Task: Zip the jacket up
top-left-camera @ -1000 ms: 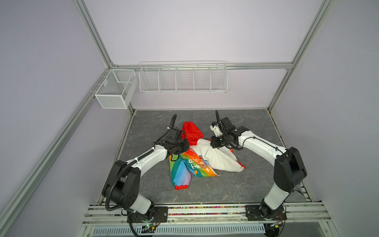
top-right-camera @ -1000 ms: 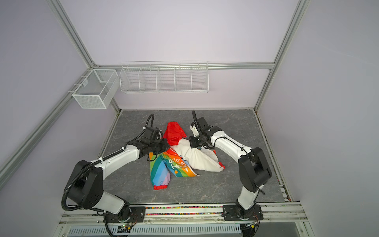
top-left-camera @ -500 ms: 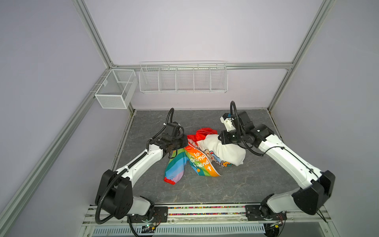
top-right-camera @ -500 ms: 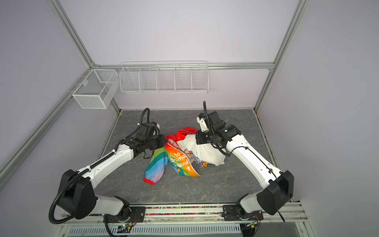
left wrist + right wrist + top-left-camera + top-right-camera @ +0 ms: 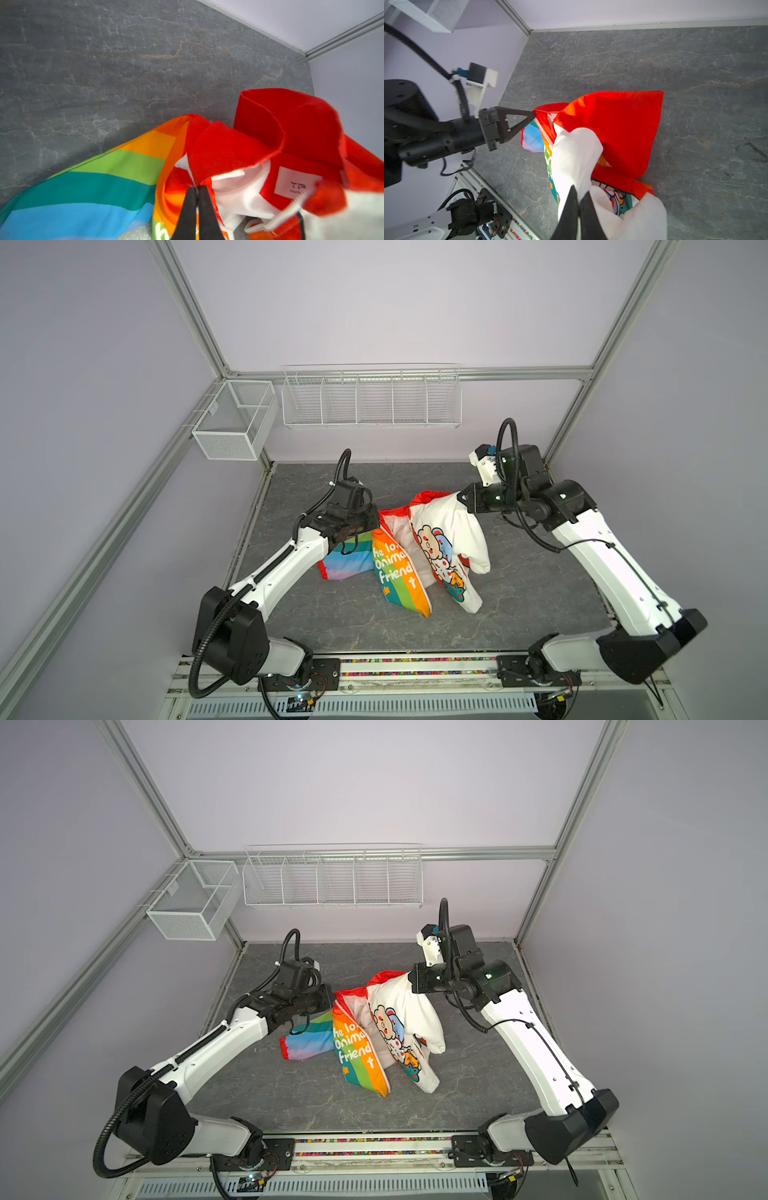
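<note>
Left wrist: left claw clamped on jacket edge; right claw clamped, apparently on white outer fabric

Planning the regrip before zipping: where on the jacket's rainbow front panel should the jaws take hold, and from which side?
The rainbow front panel's lower corner, probably from the front, low over the table: it hangs lifted and that corner juts free, apart from the bear-print panel.

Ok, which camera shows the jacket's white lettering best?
Both top views: the lettering faces them and is legible on the jacket. The left wrist view catches only a fragment at its edge; the right wrist view shows barely a sliver, unreadable.
</note>
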Action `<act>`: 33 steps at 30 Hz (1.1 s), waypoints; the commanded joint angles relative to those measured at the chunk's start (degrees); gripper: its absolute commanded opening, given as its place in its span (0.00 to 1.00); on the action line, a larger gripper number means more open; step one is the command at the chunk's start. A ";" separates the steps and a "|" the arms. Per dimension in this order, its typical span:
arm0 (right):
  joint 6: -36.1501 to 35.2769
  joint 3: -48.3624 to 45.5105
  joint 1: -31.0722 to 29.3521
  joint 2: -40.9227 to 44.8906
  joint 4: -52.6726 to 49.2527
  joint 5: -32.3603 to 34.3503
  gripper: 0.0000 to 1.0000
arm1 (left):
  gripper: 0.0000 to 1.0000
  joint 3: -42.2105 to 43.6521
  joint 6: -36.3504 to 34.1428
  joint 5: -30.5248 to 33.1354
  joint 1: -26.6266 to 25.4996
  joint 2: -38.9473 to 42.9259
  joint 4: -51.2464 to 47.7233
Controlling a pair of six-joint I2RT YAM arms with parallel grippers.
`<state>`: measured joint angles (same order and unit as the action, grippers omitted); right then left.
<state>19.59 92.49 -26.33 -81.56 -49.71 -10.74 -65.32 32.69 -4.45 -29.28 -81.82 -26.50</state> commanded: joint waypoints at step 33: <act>2.02 5.61 20.38 -20.29 -3.63 6.17 0.62 | 0.23 -20.92 1.32 0.60 -0.35 -16.56 -1.08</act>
<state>21.12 99.68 -5.39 -106.76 -54.04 -3.07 -88.07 33.98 -4.01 -29.32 -102.00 -28.42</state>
